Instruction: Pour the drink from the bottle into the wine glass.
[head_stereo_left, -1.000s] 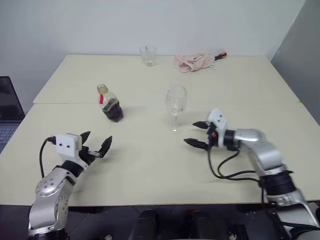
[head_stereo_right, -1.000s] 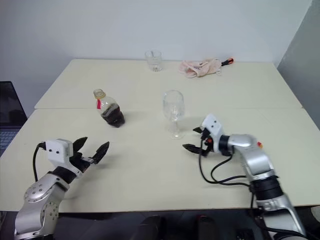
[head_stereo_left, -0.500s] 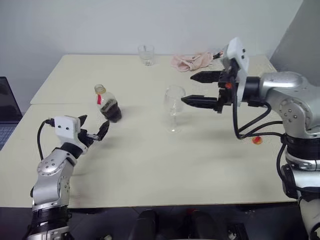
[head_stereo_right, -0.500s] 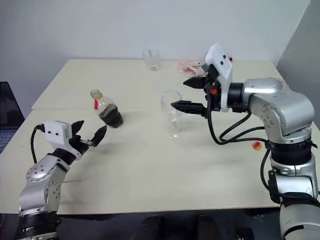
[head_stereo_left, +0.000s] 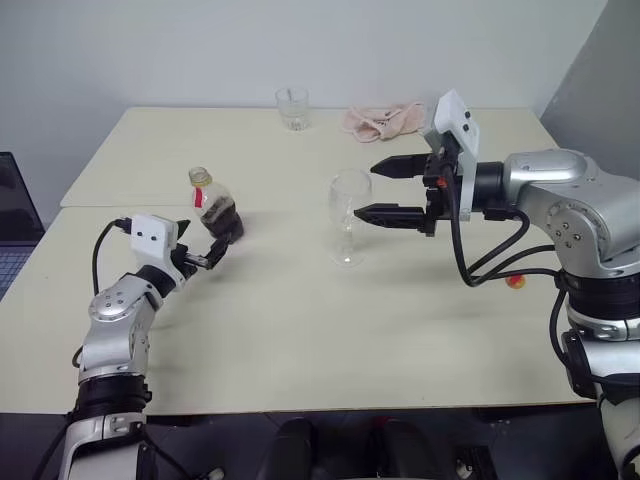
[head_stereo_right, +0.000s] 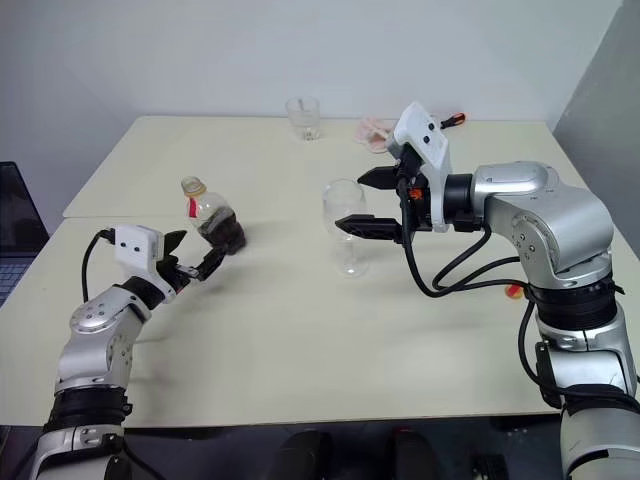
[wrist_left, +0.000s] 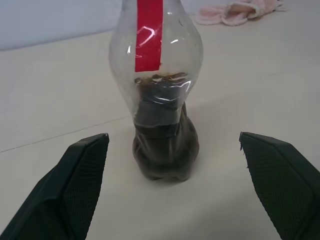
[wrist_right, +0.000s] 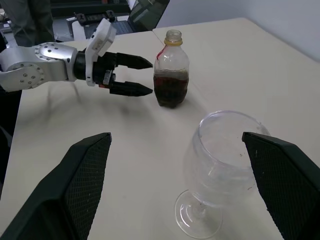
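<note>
On the table (head_stereo_left: 300, 330), the left gripper (head_stereo_left: 198, 249), jaws spread, sits just short of the bottle (head_stereo_left: 216, 207); next it must close round the body. Further right, the empty wine glass (head_stereo_left: 349, 216) stands upright, the right gripper (head_stereo_left: 385, 190) open-jawed beside its bowl.

Clear glossy plastic forms the bottle (wrist_left: 159, 75), its red label strip (wrist_left: 149, 35) smooth, over the dark drink (wrist_left: 165, 145). The wine glass (wrist_right: 220, 160) and tumbler (head_stereo_left: 293, 108) are transparent glass with bright reflections. The table (head_stereo_left: 300, 330) has a smooth matt cream top. The pink cloth (head_stereo_left: 385, 120) looks soft and crumpled. The finger pads (wrist_left: 75, 185) are matt black, finely textured.
</note>
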